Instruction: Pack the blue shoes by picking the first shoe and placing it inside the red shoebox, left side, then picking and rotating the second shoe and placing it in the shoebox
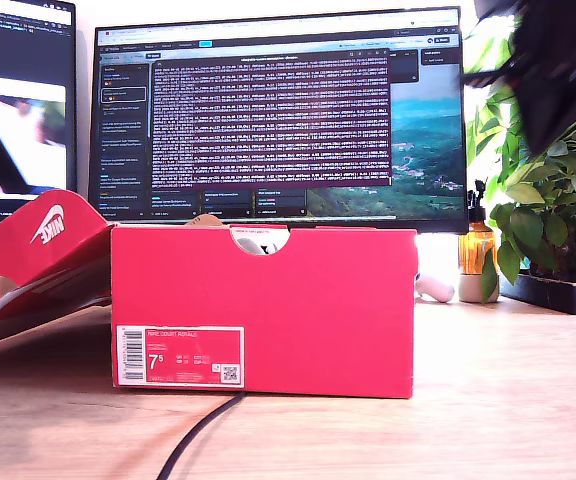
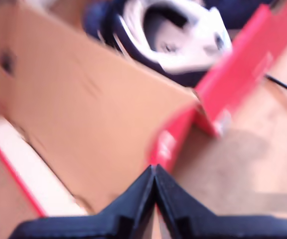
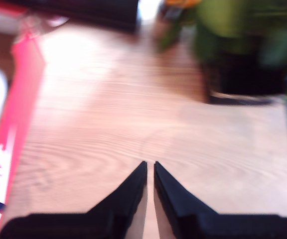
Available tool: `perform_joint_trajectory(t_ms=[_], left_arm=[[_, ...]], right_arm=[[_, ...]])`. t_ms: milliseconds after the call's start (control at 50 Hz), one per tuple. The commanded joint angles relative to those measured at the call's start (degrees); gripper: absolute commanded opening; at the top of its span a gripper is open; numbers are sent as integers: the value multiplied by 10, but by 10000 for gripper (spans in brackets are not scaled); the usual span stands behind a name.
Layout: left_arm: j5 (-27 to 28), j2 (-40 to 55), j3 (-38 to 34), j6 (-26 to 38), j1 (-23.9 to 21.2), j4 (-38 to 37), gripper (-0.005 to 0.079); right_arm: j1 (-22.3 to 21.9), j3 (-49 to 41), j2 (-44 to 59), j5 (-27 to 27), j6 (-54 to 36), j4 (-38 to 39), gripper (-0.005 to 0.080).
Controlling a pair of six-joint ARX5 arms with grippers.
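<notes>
My first gripper (image 2: 155, 172) (and second (image 3: 150, 167)): jaws closed.

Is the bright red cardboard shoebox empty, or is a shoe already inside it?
Not empty. My first wrist view shows a navy suede sneaker with a white sole lying inside the red shoebox, behind its cardboard wall.

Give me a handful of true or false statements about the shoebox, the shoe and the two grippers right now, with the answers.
1. The red shoebox stands on the wooden table. True.
2. My first gripper holds a shoe. False: its jaws are closed on nothing, above the box's edge.
3. A blue shoe lies inside the box. True, as the first wrist view shows.
4. My second gripper is over the box. False: it is over bare table beside the box.
5. The box's lid is closed. False: it lies open at the exterior view's left.
</notes>
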Motion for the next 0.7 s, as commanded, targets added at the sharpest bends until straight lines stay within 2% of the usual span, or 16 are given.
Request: perform_joint_trajectory(t_ms=[0, 120, 440, 620, 680], left_arm=[[20, 2, 1, -30, 12, 13, -11], [29, 2, 1, -119, 44, 54, -11], [45, -4, 1, -174, 90, 74, -11], [-11, -26, -1, -213, 92, 76, -11], [-14, -35, -5, -220, 94, 76, -11]], right_arm=[[8, -3, 2, 6, 9, 4, -8], [6, -17, -16, 22, 16, 26, -8], [7, -136, -90, 31, 22, 113, -8], [7, -186, -126, 60, 33, 148, -8], [7, -199, -136, 61, 39, 151, -8]])
